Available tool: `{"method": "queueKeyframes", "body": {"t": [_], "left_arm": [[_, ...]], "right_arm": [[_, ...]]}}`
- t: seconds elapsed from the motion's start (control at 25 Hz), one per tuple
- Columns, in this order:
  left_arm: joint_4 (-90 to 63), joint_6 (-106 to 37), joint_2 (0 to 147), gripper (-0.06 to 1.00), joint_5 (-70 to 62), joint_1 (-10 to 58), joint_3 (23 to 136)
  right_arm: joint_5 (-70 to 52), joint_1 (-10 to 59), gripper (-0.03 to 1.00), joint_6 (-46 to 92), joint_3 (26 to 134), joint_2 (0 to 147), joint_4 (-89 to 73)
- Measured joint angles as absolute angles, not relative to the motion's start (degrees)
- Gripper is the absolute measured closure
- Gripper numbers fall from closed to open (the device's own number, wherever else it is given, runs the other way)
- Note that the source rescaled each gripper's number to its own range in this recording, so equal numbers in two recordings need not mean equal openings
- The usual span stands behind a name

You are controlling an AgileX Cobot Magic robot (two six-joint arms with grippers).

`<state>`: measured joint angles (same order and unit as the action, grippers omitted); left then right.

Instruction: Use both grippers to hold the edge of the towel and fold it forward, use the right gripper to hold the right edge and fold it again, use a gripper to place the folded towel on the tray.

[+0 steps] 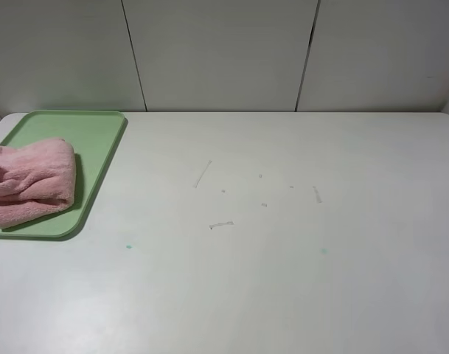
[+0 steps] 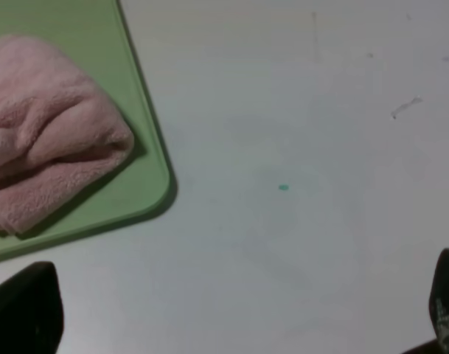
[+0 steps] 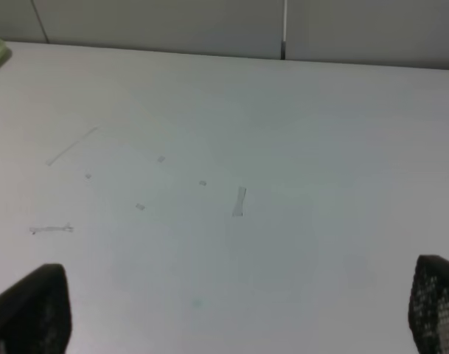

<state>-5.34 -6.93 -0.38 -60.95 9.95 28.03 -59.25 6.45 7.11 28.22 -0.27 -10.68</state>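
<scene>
On the table's nine-o'clock side, the folded pink towel [image 1: 29, 181] is lying on the green tray [image 1: 99, 136]; both tools [image 2: 231, 310] [image 3: 239, 310], wide open and empty, are best kept clear.

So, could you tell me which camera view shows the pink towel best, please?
The left wrist view: the towel fills much of it, bunched on the tray, close enough to show folds. The exterior high view shows the towel smaller, cut by the frame edge. The right wrist view misses it.
</scene>
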Motion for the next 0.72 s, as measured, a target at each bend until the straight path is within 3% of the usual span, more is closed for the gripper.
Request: {"method": "queueKeyframes", "body": {"t": [0.72], "left_arm": [[-5.3,-6.9,-0.4,-0.06,-60.9,10.0,28.0]], "right_arm": [[-59.3,6.4,-0.03,7.1,28.2,-0.3,-10.7]]}}
